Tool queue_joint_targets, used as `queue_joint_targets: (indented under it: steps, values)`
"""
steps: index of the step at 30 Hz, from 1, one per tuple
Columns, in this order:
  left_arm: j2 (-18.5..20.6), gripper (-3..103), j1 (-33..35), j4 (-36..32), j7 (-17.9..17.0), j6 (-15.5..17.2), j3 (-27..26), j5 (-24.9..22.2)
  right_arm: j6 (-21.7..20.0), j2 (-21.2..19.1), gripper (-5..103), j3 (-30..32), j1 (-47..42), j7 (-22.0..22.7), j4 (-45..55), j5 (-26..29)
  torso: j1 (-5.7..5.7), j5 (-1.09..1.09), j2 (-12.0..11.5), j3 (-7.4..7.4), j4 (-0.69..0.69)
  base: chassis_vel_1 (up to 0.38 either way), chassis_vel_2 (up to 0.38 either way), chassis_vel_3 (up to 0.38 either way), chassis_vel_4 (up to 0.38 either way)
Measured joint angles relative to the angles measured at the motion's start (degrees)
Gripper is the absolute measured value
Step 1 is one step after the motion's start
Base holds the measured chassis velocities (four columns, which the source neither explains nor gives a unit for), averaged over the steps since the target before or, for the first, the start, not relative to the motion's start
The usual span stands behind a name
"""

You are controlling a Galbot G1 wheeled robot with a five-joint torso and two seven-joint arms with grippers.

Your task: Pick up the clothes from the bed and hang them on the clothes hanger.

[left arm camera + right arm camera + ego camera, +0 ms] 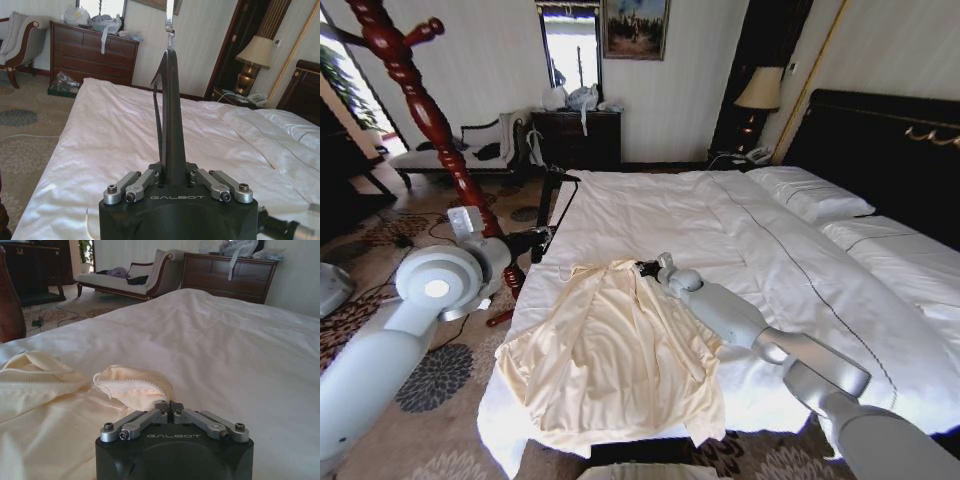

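The cream-yellow clothes (615, 350) lie spread and wrinkled on the near part of the bed (720, 215), collar toward the dresser. The right pincer (170, 405) rests at the collar's edge with its jaws drawn together, apparently pinching the fabric there, though the grip itself is hard to confirm. The left pincer (173, 175) hangs beside the bed's left edge, clamped on the black clothes hanger (169, 115) held upright. The step in hand looks like seizing the collar; next, the garment must be lifted so the hanger can enter a shoulder.
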Motion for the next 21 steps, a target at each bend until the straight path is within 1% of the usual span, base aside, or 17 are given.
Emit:
queue_joint_targets:
  steps: [2, 4, 5, 7, 9, 10, 12, 13, 14, 16, 18, 20, 21]
  values:
    - [0.1, 20, 1.9, -0.7, 0.3, 0.0, 0.0, -0.4, -0.2, -1.8, 1, 1.2, -0.5, 0.5, 2.3, 2.2, 0.0, 0.0, 0.0, 0.0, -0.01, 0.0, 0.0, 0.0, 0.0]
    - [0.2, 20, 4.2, -1.9, 1.2, -0.1, -0.2, -1.1, -0.4, -2.7, 1, 2.3, -0.9, 1.0, 3.6, 3.6, 0.0, 0.0, 0.0, 0.0, 0.01, 0.0, 0.0, 0.0, 0.0]
    - [0.2, 20, 4.2, -1.9, 1.2, -0.1, -0.2, -1.1, -0.4, -2.7, 1, 2.3, -0.9, 1.0, 3.6, 3.6, 0.0, 0.0, 0.0, 0.0, 0.01, 0.0, 0.0, 0.0, 0.0]
    - [0.3, 20, 7.3, -3.7, 2.7, -0.3, -0.8, -1.4, -0.5, -3.3, 1, 3.6, -1.3, 1.8, 4.5, 5.2, 0.0, 0.0, 0.0, 0.0, 0.01, 0.0, 0.0, 0.0, 0.0]
    - [0.1, 20, 13.4, -7.0, 5.7, -0.9, -1.9, -1.7, -1.0, -3.8, 1, 6.3, -1.9, 4.0, 5.4, 8.7, -0.01, 0.0, 0.0, 0.0, 0.03, 0.0, 0.0, 0.0, 0.0]
    - [0.1, 20, 13.4, -7.0, 5.7, -0.9, -1.9, -1.7, -1.0, -3.8, 1, 6.3, -1.9, 4.0, 5.4, 8.7, -0.01, 0.0, 0.0, 0.0, 0.03, 0.0, 0.0, 0.0, 0.0]
    - [-0.2, 20, 16.5, -8.6, 6.7, -1.3, -2.3, -1.9, -1.2, -4.2, 1, 8.1, -2.3, 5.5, 5.8, 11.5, -0.01, 0.01, 0.0, 0.0, 0.02, 0.0, 0.0, 0.0, 0.0]
    - [-0.5, 20, 19.1, -10.0, 7.0, -1.5, -2.1, -2.3, -1.3, -4.6, 1, 9.7, -2.5, 6.6, 6.3, 14.1, -0.01, 0.0, 0.0, 0.0, 0.02, 0.0, 0.0, 0.0, 0.0]
    - [-0.5, 20, 19.1, -10.0, 7.0, -1.5, -2.1, -2.3, -1.3, -4.6, 1, 9.7, -2.5, 6.6, 6.3, 14.1, -0.01, 0.0, 0.0, 0.0, 0.02, 0.0, 0.0, 0.0, 0.0]
    - [-0.7, 20, 21.0, -11.0, 7.1, -1.5, -1.6, -2.4, -1.2, -5.0, 1, 10.8, -2.7, 7.0, 6.9, 15.8, 0.0, 0.01, 0.0, 0.0, 0.01, 0.0, 0.0, 0.0, 0.0]
    - [-1.5, 20, 23.9, -12.3, 7.7, -1.5, 0.4, -1.7, -0.6, -5.7, 1, 12.1, -3.1, 6.8, 8.2, 17.2, -0.01, 0.01, 0.0, 0.0, 0.01, 0.0, 0.0, 0.0, 0.0]
    - [-1.9, 20, 24.4, -12.5, 7.9, -1.4, 0.8, -1.3, -0.4, -5.9, 1, 12.4, -3.2, 6.7, 8.7, 17.4, -0.01, 0.01, 0.0, 0.0, 0.01, 0.0, 0.0, 0.0, 0.0]
    - [-2.7, 20, 25.2, -12.6, 8.5, -1.4, 1.9, -0.5, -0.1, -6.2, 1, 12.7, -3.4, 6.5, 9.7, 18.0, -0.01, 0.01, 0.0, -0.01, 0.01, 0.0, 0.0, 0.0, 0.0]
